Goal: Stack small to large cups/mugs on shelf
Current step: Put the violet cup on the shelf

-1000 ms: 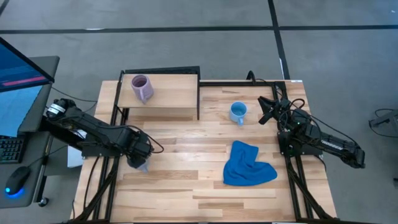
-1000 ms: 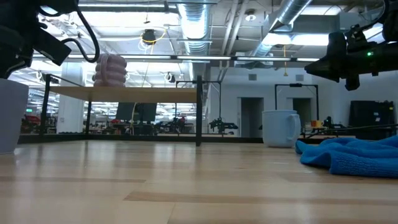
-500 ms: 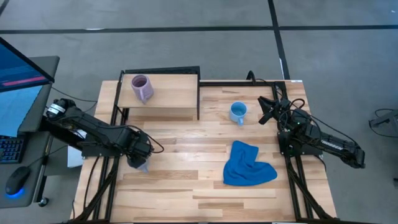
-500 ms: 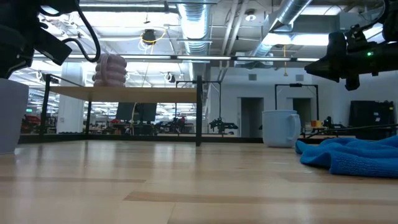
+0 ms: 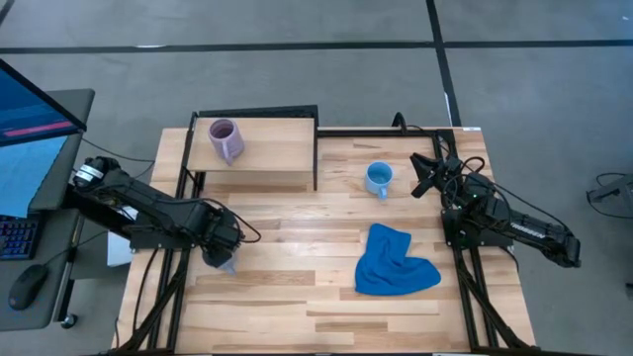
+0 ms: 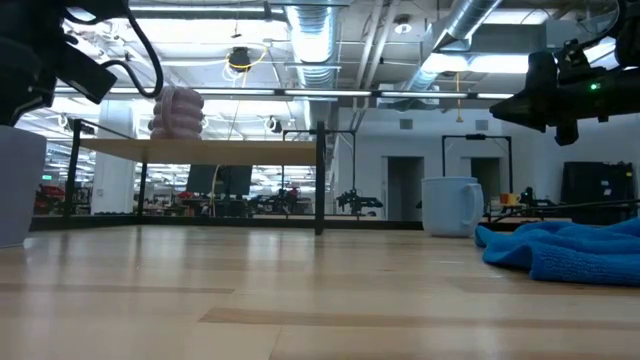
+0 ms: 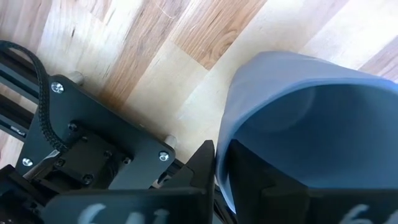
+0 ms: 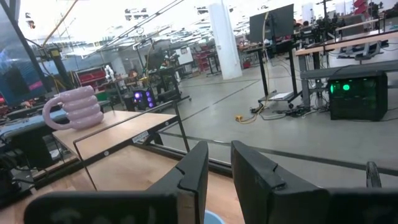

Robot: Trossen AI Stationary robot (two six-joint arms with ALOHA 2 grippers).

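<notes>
purple mug (image 5: 226, 138): upright on the shelf (image 5: 272, 148), near its left end
grey-blue mug (image 7: 305, 118): by the tabletop's (image 5: 297, 307) left edge, left gripper (image 5: 220, 259) clamped on its rim
light blue mug (image 5: 378, 179): on the tabletop, right of the shelf
right gripper (image 5: 423, 178): just right of that mug, fingers slightly apart, holding nothing

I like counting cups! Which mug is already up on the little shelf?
The pale purple mug. It stands on the shelf; the light blue mug and grey-blue mug are down on the tabletop.
</notes>
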